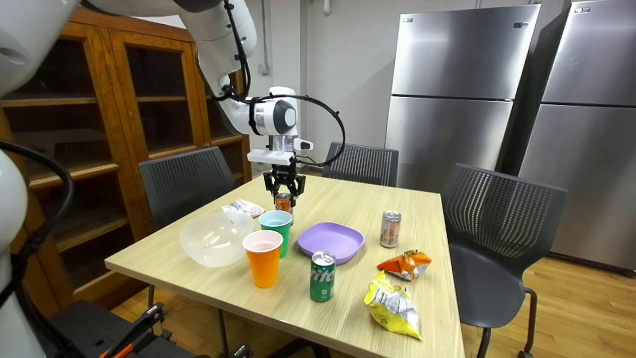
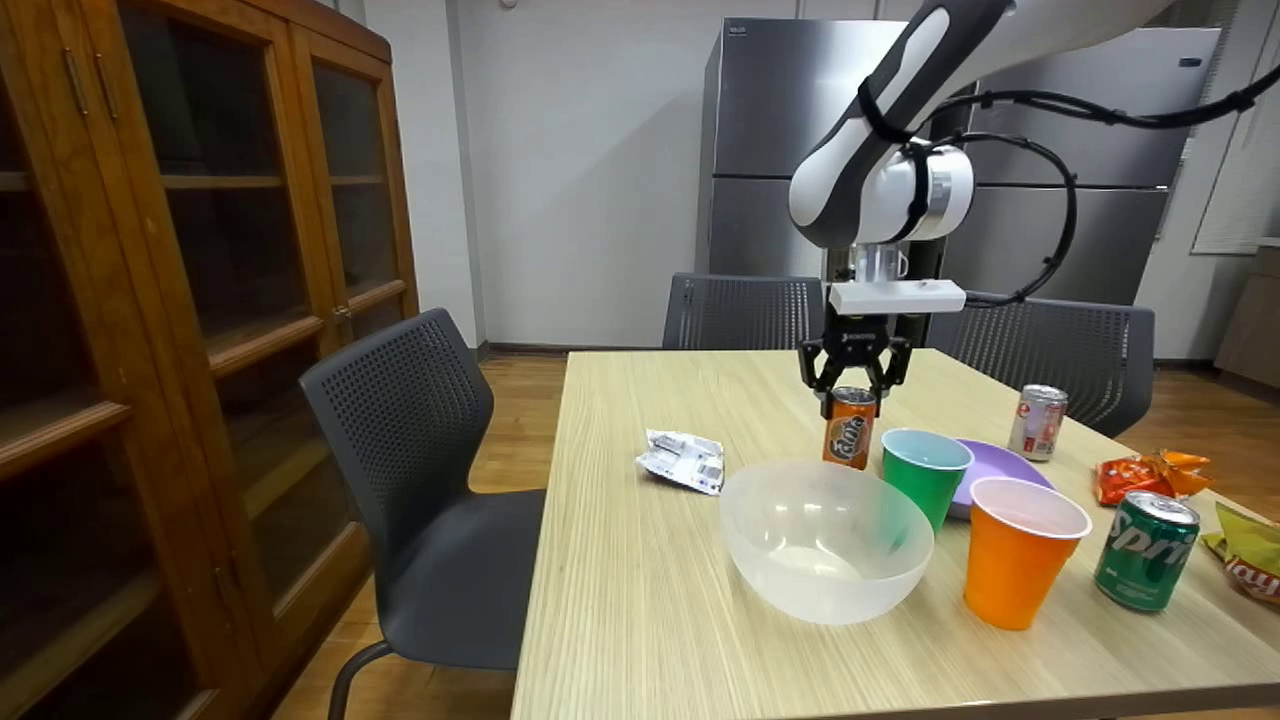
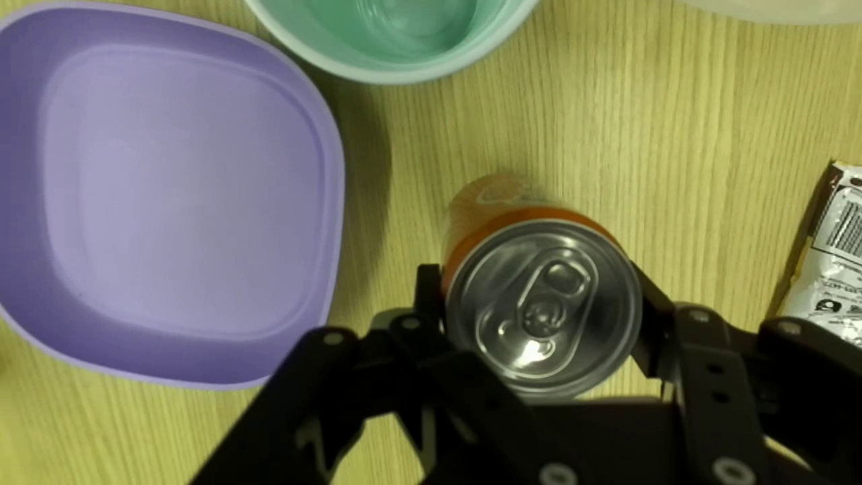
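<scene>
An orange Fanta can (image 1: pixel 283 200) (image 2: pixel 849 430) with a silver top (image 3: pixel 539 316) stands upright. My gripper (image 1: pixel 284 198) (image 2: pixel 852 402) (image 3: pixel 541 296) points down with a finger against each side of the can's upper part, shut on it. The can's base is at or close to the tabletop; I cannot tell if it touches. A green cup (image 1: pixel 276 228) (image 2: pixel 922 485) (image 3: pixel 404 40) stands beside the can. A purple dish (image 1: pixel 330 239) (image 2: pixel 985 465) (image 3: pixel 188 195) lies to one side. A frosted bowl (image 1: pixel 213 243) (image 2: pixel 825 550) is close by.
A crumpled silver wrapper (image 1: pixel 243 207) (image 2: pixel 684 460) (image 3: pixel 832 269) lies near the bowl. An orange cup (image 1: pixel 263 261), a Sprite can (image 1: pixel 322 278), a silver can (image 1: pixel 390 229), an orange bag (image 1: pixel 405 264) and a yellow bag (image 1: pixel 395 306) stand or lie on the table. Chairs surround it.
</scene>
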Tool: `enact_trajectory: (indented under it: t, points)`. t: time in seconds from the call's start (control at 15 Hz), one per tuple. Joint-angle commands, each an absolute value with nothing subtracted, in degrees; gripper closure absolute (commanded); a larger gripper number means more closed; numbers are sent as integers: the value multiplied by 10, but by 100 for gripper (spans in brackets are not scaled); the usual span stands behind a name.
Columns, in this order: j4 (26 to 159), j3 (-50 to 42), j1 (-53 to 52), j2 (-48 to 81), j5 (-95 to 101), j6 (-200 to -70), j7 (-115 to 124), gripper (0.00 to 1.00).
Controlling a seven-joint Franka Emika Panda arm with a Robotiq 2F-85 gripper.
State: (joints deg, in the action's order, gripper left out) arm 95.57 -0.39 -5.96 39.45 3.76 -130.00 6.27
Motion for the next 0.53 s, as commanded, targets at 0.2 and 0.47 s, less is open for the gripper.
enact_trajectory:
  t: [0.2,0.47]
  points:
    - [958,-20,-49,333,32,-1237,93,62]
    - [946,-32,-32,327,33,-1211,93,62]
